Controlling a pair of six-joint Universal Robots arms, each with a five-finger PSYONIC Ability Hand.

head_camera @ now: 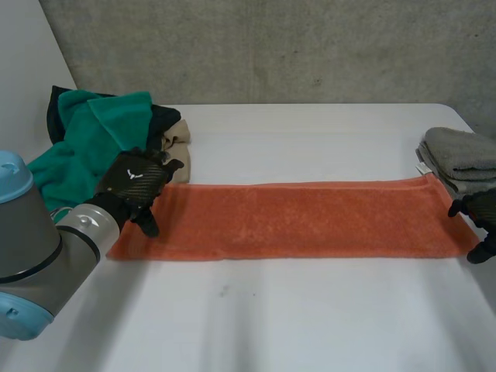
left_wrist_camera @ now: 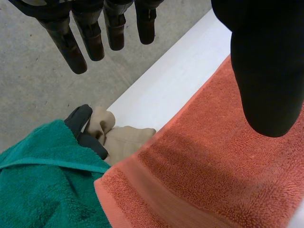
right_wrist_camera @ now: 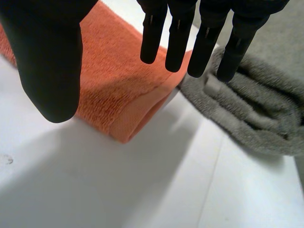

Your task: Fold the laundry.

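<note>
A long orange towel [head_camera: 294, 219] lies folded into a narrow strip across the white table [head_camera: 256, 318]. My left hand [head_camera: 136, 183] hovers over the strip's left end, fingers [left_wrist_camera: 80, 38] straight and spread, thumb [left_wrist_camera: 268, 71] above the orange towel [left_wrist_camera: 209, 171], holding nothing. At the strip's right end my right hand [head_camera: 482, 213] is beside the short edge. In its wrist view the fingers [right_wrist_camera: 190, 38] and thumb [right_wrist_camera: 47, 61] hang straight above the orange towel's doubled end [right_wrist_camera: 123, 99], apart from it.
A pile of laundry sits at the back left: a teal towel [head_camera: 89, 139], dark cloth [head_camera: 164, 118] and a beige piece [head_camera: 177, 147]. A folded grey towel [head_camera: 461, 159] lies at the right edge, touching the orange strip's far corner.
</note>
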